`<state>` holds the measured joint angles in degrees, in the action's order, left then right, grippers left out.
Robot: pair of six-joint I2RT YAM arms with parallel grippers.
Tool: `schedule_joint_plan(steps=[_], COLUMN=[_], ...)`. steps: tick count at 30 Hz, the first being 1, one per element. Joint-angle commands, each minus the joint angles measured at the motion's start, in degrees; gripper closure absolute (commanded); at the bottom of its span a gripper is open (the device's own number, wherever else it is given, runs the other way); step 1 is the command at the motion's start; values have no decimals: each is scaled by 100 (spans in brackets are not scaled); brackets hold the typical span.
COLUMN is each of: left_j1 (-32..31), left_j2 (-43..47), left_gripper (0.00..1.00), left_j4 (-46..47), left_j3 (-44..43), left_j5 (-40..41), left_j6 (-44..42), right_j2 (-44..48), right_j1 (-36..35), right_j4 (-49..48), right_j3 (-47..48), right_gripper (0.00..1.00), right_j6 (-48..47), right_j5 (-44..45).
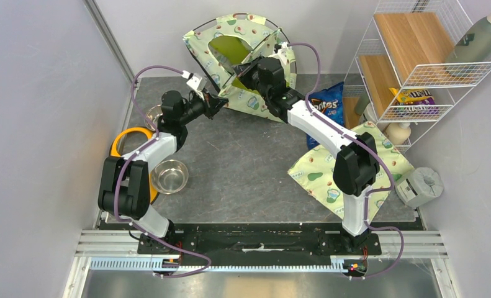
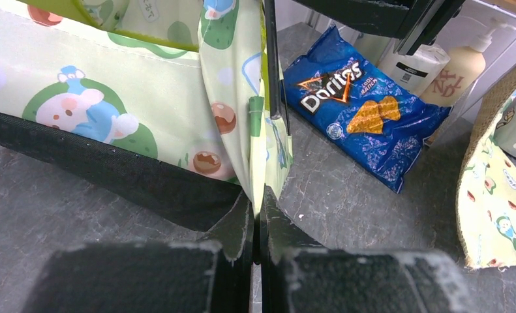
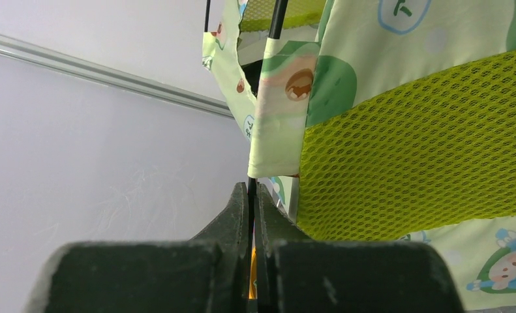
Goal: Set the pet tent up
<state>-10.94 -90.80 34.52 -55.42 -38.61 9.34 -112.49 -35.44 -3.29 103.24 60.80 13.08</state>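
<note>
The pet tent [image 1: 236, 56], pale cream-green with avocado print, lime panels and thin black poles, stands partly raised at the back of the mat. My left gripper [image 1: 216, 105] is shut on a fabric corner at the tent's lower front edge; the left wrist view shows the fabric [image 2: 242, 98] pinched between my jaws [image 2: 258, 195]. My right gripper [image 1: 239, 73] is inside the tent's front, shut on a thin black pole [image 3: 276, 19] that runs up from between the fingers [image 3: 252, 189], beside the lime mesh panel [image 3: 418, 143].
A flat avocado-print pad [image 1: 320, 174] lies at the right. A Doritos bag [image 1: 324, 105] lies by a wire shelf [image 1: 416, 62]. A steel bowl [image 1: 170, 176] and a yellow ring [image 1: 126, 141] sit at the left. Lotion bottles [image 2: 460, 65] stand behind the bag.
</note>
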Motion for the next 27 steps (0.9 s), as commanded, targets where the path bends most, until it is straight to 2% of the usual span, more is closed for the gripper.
schedule_joint_plan(steps=[1,7,16,21,27], left_j1=[160,206,172,49,22], left_j2=[267,260,389,463,427], left_gripper=[98,98,98,98,98], left_j4=[-256,-123,-1382,-1875,-1943], left_j3=[258,220,-531,-915,-1050], left_j5=[-524,-509,848,1075,1163], left_j6=[50,498,2646,2899,3200], right_j2=[-173,-215,-109,-98,-227], right_j1=[591,602,503,194,-153], right_j4=[-179,-286,-667,-737,-705], right_j3=[327,267,-229,-418,-328], right_gripper=[100,100,100,100,100], right_j6=[-370,-561,-709,-1022,-1195], right_j5=[1857,1565,489,417,429])
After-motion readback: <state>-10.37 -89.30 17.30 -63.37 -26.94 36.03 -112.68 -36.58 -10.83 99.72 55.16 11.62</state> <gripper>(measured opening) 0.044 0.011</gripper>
